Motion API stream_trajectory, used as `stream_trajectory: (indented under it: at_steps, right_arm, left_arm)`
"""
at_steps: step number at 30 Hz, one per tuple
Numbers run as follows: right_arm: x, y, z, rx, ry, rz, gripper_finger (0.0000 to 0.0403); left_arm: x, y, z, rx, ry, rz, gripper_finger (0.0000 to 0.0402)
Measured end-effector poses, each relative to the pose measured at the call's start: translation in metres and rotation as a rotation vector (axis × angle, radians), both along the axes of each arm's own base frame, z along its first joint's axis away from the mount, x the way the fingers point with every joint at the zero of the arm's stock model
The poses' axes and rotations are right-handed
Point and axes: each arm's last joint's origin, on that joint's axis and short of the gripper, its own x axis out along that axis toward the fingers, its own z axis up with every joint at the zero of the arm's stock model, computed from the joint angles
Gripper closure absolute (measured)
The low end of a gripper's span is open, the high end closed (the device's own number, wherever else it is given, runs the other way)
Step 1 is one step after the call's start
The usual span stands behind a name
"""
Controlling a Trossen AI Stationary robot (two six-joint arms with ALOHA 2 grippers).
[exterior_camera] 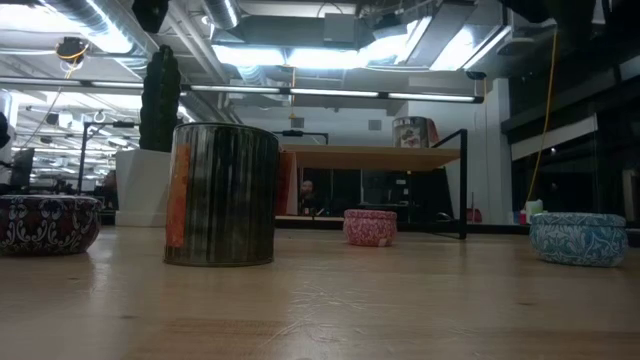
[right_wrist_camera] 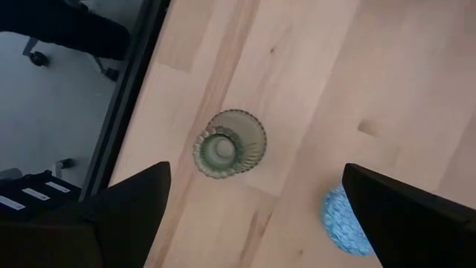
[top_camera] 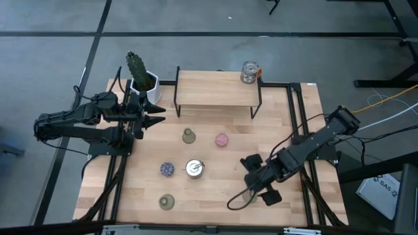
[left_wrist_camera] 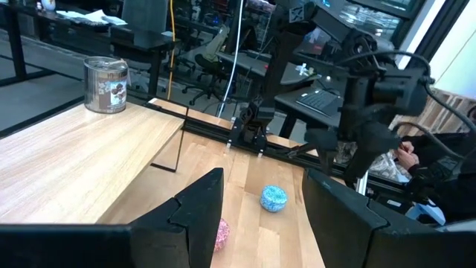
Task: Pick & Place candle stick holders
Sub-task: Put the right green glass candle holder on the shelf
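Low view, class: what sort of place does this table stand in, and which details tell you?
Probably a lab or workshop: bare ceiling ducts, strip lights, and office chairs beside cluttered desks beyond the table.

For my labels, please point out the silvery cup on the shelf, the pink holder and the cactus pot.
silvery cup (top_camera: 249,72): high view, its open top.
pink holder (top_camera: 222,139): high view, middle of its top.
cactus pot (top_camera: 147,83): high view, its white rim.

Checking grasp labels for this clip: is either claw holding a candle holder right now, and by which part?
Nothing is held. The right claw hangs open above an olive-green holder without touching it; the left claw is open and empty near the cactus pot.
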Motion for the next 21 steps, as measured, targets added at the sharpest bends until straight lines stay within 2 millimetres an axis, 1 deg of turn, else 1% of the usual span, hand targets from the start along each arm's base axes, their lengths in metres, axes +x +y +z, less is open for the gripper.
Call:
stream_trajectory:
  at_steps: [10,21]
  right_arm:
    - [0.002,0.023,-0.022,-0.015,0.045,0.041,0.0003]
    - [0.010,0.035,-0.044,-0.039,0.075,0.055,0.0004]
  left_arm:
    - [0.000,0.000,0.000,0.000,0.000,0.000,0.0221]
    - [0.000,0.000,0.000,0.000,0.000,0.001,0.0222]
